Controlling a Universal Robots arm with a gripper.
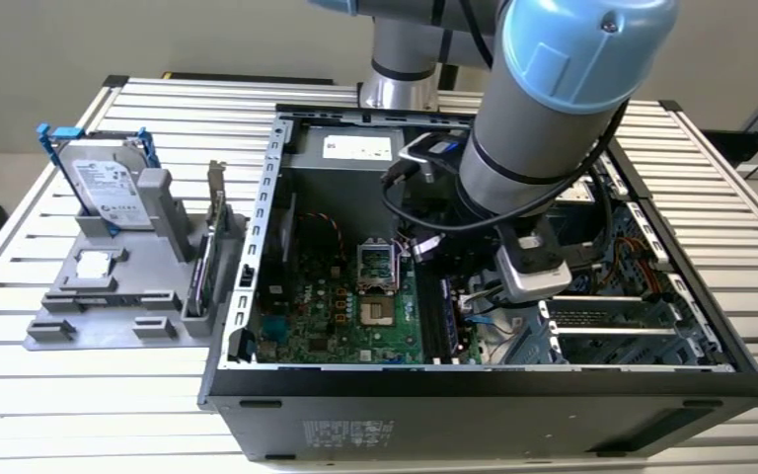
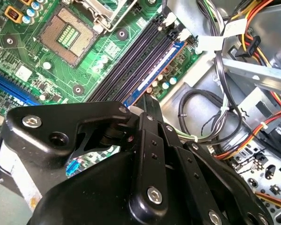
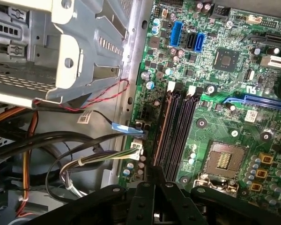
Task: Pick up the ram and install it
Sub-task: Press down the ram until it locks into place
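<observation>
The slatted table (image 1: 63,395) carries an open computer case (image 1: 485,395), and the arm reaches down into it. Under the hand (image 1: 485,296) lies the green motherboard (image 3: 225,112), its row of dark memory slots (image 3: 178,126) running out from the fingertips. In the second wrist view, the hand (image 2: 147,105) is clamped on the ram (image 2: 155,75), a thin bluish stick standing on edge in the outermost slot.
</observation>
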